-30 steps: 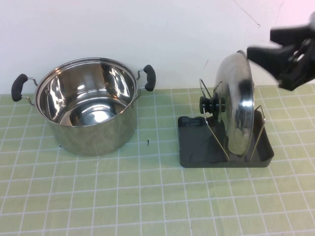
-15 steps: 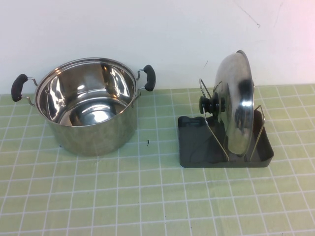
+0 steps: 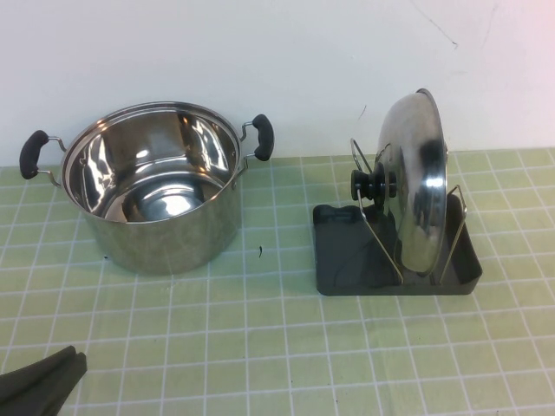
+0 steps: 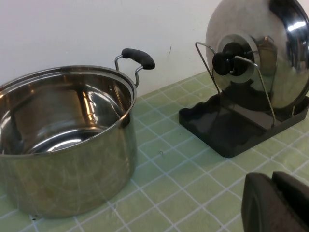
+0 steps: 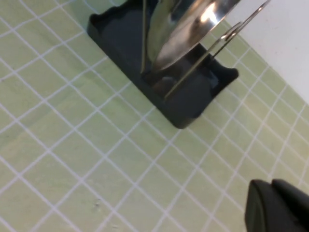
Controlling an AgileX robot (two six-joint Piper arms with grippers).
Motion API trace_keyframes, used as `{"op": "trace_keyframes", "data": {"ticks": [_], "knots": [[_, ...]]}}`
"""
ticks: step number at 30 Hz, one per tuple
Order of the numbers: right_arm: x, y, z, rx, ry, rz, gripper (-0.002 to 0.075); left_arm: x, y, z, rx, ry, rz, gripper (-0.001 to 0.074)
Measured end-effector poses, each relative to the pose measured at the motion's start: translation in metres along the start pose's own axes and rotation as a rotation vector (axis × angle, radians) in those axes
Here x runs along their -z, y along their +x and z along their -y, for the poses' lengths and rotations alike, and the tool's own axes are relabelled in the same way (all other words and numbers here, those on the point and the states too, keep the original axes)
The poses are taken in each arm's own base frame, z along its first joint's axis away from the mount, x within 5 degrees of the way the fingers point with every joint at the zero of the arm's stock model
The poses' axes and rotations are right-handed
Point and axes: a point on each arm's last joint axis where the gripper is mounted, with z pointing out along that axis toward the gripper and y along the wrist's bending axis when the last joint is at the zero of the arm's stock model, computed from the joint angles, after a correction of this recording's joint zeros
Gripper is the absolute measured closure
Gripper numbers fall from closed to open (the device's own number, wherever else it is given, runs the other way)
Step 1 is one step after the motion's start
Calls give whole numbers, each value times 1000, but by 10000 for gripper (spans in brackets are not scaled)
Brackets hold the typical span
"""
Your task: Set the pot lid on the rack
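Observation:
The shiny domed pot lid (image 3: pixel 418 192) stands on edge in the rack (image 3: pixel 381 227), between its wire loops, with its black knob (image 3: pixel 371 184) facing the pot. The rack's dark grey tray (image 3: pixel 347 256) lies on the green tiled mat. The lid (image 4: pixel 270 53) and rack (image 4: pixel 231 123) also show in the left wrist view, and the lid's lower edge (image 5: pixel 186 29) and the tray (image 5: pixel 193 106) in the right wrist view. My left gripper (image 3: pixel 69 362) is shut and empty at the near left corner. My right gripper (image 5: pixel 270 184) is shut and empty, away from the rack and out of the high view.
A deep steel pot (image 3: pixel 152 186) with two black side handles stands open at the left, against the white back wall. It fills the left side of the left wrist view (image 4: pixel 63 140). The green tiled mat (image 3: pixel 277 347) covers the table.
My right gripper, near the lid's top edge a second ago, has withdrawn out of the high view. My left gripper has come into view at the near left corner. The lid has not moved.

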Motion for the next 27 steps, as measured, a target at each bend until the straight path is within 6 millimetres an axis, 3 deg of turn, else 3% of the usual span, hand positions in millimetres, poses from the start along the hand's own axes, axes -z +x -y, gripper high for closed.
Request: {"op": "trace_keyframes", "data": {"ticks": [5,8,27], "knots": [[0,36,-33,-56,17,80,720,0,1,0,34,1,-1,734],[4,45,-41,-56,47,126,720,0,2,0,43,1,-2,734],[12,47,-49,-68,40,174,724,-1,2,0,54,1,-1,734]]}}
